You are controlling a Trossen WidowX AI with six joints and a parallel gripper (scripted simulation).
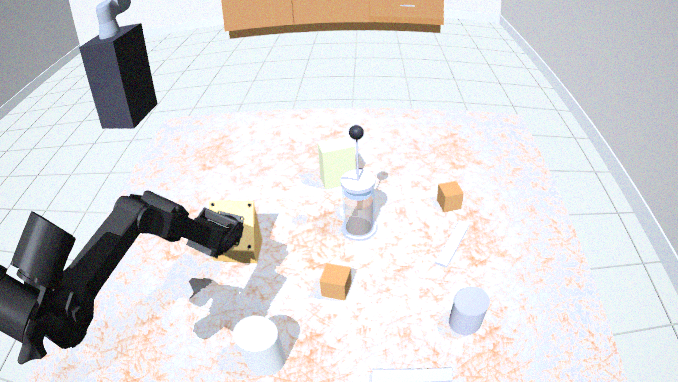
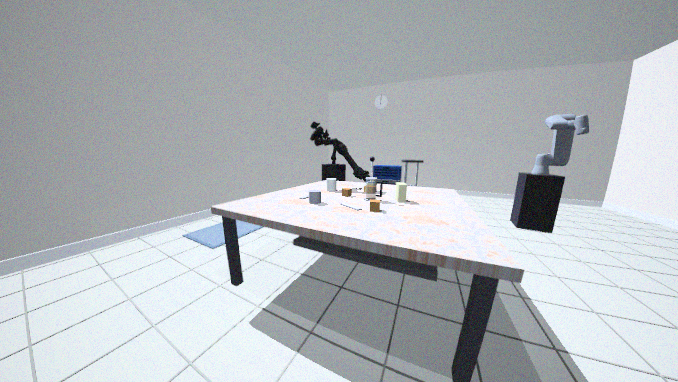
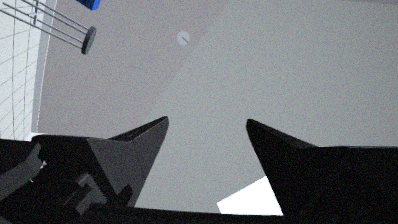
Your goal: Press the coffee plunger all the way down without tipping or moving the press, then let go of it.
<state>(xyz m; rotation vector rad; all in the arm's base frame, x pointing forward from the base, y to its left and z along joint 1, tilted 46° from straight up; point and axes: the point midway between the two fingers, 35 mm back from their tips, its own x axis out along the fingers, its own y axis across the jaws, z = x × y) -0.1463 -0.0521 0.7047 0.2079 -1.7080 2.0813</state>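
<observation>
The coffee press [image 1: 358, 212] [image 2: 370, 193] stands upright on the table [image 1: 200, 150] [image 2: 425, 225], a clear cylinder with a pale lid. Its plunger is up: the black knob [image 1: 356, 132] [image 2: 372, 159] sits atop a thin rod, high above the lid. My gripper [image 3: 207, 121] is open, with nothing between its fingers in the wrist view, which shows wall and no press. The black arm [image 1: 105, 250] [image 2: 347, 152] reaches up and away from the press, so the gripper is far from the knob. The fingertips cannot be made out clearly in the top and exterior views.
A pale green block [image 1: 330, 167] [image 2: 401, 192] stands close behind the press. Orange cubes [image 1: 335, 281] [image 1: 450, 196] lie in front and to the right. A white cylinder [image 1: 259, 345], a grey cylinder [image 1: 468, 311] and a flat white strip [image 1: 452, 244] are nearer the front or right.
</observation>
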